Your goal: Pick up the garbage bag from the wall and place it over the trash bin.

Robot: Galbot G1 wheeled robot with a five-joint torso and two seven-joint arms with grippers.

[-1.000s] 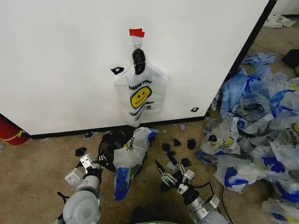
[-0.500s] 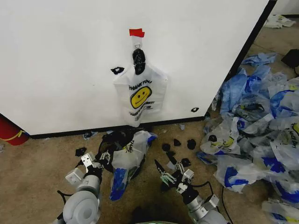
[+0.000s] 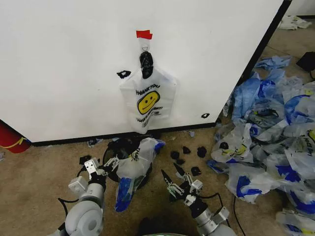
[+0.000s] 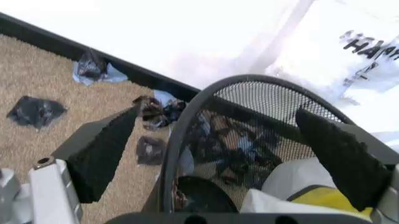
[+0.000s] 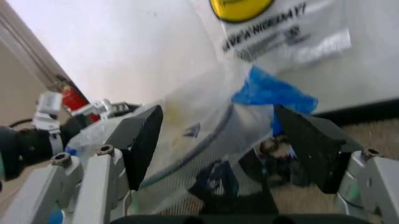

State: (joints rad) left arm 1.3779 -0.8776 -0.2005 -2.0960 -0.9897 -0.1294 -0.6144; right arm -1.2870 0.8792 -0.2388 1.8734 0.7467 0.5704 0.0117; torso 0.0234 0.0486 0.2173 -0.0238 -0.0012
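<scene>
The garbage bag [image 3: 132, 166], translucent white with blue patches, lies draped over the right side of the trash bin [image 3: 117, 147], a black mesh bin on the carpet below the wall [image 3: 64, 64]. My left gripper [image 3: 104, 166] is open at the bin's near left. In the left wrist view the bin's rim [image 4: 187, 121] runs between its spread fingers [image 4: 100, 154], and the bag [image 4: 293, 186] lies inside. My right gripper [image 3: 172, 181] is open on the bag's right side and apart from it. In the right wrist view the bag [image 5: 262, 95] lies between its fingers [image 5: 143, 137].
A smiley bag [image 3: 147, 101] with a black knot hangs from the hook [image 3: 144, 47] under red tape [image 3: 143, 34]. Black scraps [image 3: 189, 152] dot the carpet. A big pile of bags [image 3: 275, 142] fills the right. A red object [image 3: 10, 137] sits at the far left.
My left gripper has opened wide at the bin's rim. The bag's lower end has shifted slightly left. My right gripper has edged a little left.
</scene>
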